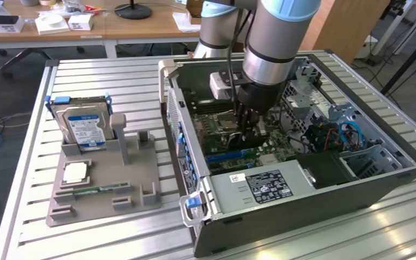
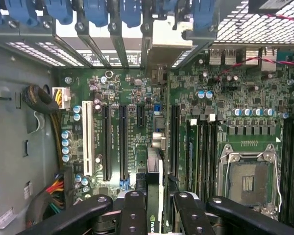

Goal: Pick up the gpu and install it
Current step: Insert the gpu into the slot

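Now | jaws: half closed, clamped on gpu (image 2: 159, 198), card edge-on | gpu: hanging over motherboard (image 2: 137, 98) slots (image 2: 122, 142), inside open case (image 1: 381, 179) | handling, advised: square card edge to one slot, keep level, no tilt | bench (image 1: 106, 70): hard drive (image 1: 85, 130), exterior view's left

We look down from high beside the counter (image 1: 85, 73) into the open computer case (image 1: 338, 211). Our wrist camera peers closely past the gpu (image 2: 157, 215) in the jaws onto the motherboard (image 2: 132, 88), which both views share.
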### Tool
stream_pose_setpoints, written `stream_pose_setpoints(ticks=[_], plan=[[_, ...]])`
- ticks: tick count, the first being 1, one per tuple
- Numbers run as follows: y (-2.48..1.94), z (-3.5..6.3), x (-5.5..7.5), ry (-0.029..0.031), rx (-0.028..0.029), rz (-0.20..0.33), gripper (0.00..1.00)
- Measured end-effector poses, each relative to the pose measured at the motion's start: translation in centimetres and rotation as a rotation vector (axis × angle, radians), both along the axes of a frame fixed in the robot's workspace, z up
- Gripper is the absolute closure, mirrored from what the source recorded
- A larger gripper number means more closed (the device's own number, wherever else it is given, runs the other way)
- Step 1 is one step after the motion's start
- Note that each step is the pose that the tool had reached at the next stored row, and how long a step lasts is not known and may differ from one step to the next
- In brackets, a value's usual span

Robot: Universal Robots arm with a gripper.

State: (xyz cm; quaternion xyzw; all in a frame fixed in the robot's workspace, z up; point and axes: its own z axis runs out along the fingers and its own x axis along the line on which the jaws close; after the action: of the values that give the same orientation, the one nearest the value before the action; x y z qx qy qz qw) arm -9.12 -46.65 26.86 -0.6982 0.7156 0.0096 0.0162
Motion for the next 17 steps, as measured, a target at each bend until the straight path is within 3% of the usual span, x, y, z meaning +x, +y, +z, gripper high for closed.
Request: stream_pose_setpoints(ticks=[17], plan=[[0.13,-0.36,-0.58,0.0,-0.0001,0.0,0.74]])
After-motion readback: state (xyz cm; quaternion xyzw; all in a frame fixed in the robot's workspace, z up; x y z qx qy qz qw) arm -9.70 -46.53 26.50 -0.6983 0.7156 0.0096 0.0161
